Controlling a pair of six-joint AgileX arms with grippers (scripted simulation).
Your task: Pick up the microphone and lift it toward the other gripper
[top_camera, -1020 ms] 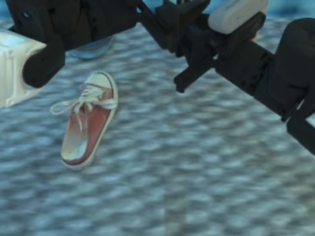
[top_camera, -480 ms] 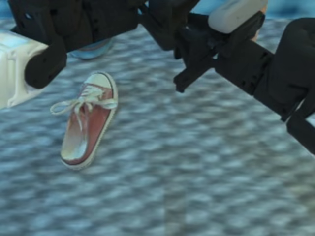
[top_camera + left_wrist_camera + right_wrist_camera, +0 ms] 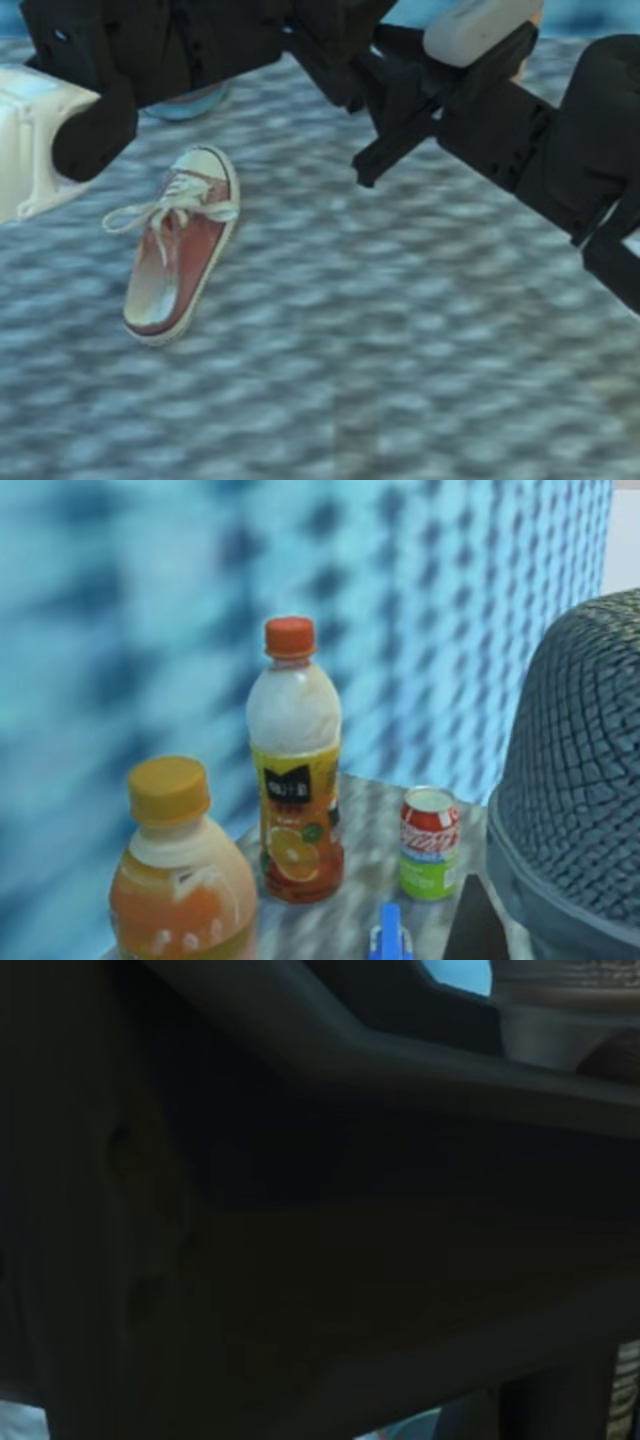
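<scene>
You see the microphone raised off the bench, its mesh head right against the left wrist camera. Both hands meet at the top view's upper middle; whether the left hand or right hand grips it, you cannot tell.

A: From where does the top view look?

B: From above, down on the table, with both arms close under the lens.

A: And the wrist views?

B: The left one faces sideways, very near the microphone, bottles beyond it. The right one is dark. I see no shared part.
</scene>
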